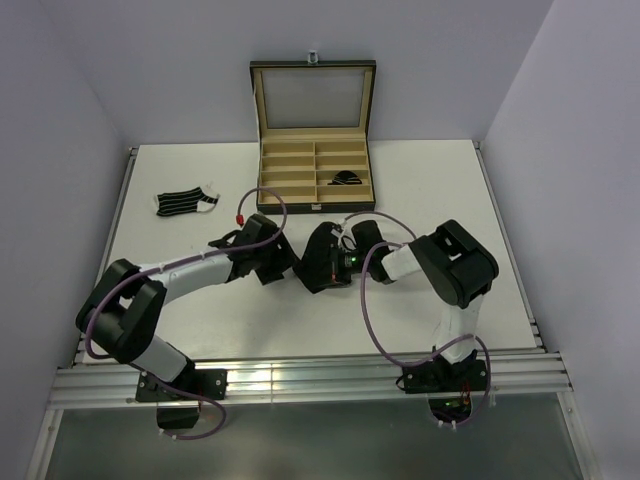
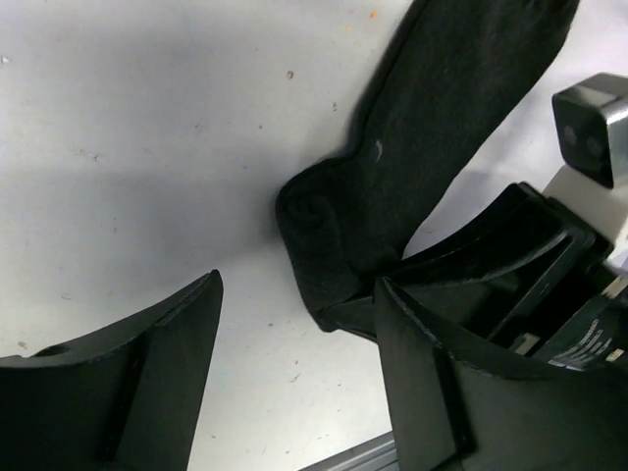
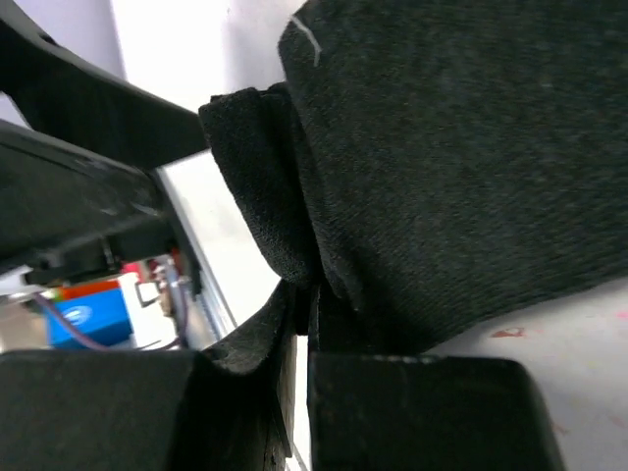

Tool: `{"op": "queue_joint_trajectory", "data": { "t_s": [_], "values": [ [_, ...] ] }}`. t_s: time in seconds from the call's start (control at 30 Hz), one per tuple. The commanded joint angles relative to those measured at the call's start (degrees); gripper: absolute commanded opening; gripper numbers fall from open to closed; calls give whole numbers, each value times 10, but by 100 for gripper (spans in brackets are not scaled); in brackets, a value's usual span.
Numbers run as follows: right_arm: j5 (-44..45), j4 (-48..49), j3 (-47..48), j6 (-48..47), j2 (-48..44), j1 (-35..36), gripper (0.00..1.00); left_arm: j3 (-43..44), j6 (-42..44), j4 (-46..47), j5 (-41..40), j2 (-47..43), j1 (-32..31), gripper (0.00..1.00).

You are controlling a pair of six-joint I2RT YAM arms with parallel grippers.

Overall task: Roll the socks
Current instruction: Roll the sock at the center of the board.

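Centrally, right end effector [image 3: 299,339] pinching black sock [image 2: 442,128], left end effector [image 2: 297,294] spread near it

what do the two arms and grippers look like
The left arm and right arm have chunky black joints and white links. A purple cable loops along each; the left one carries a red plug. A green light glows at the right wrist. The left gripper and right gripper have broad matte black fingers.
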Motion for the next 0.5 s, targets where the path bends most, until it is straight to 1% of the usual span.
{"op": "queue_joint_trajectory", "data": {
  "t_s": [0.0,0.17,0.23,0.37,0.47],
  "values": [
    [-38,66,-19,58,26,-15,0,-18,-17,34,4,5,-5,67],
    [-60,99,-24,89,54,-30,0,-26,-19,44,-3,15,-12,64],
    [-62,96,-22,94,58,-34,0,-29,-16,53,-7,14,-14,63],
    [-64,89,-17,95,63,-39,0,-34,-6,63,-13,11,-16,58],
    [-64,81,-13,90,64,-40,0,-33,-1,66,-21,13,-16,58]
  ]
}}
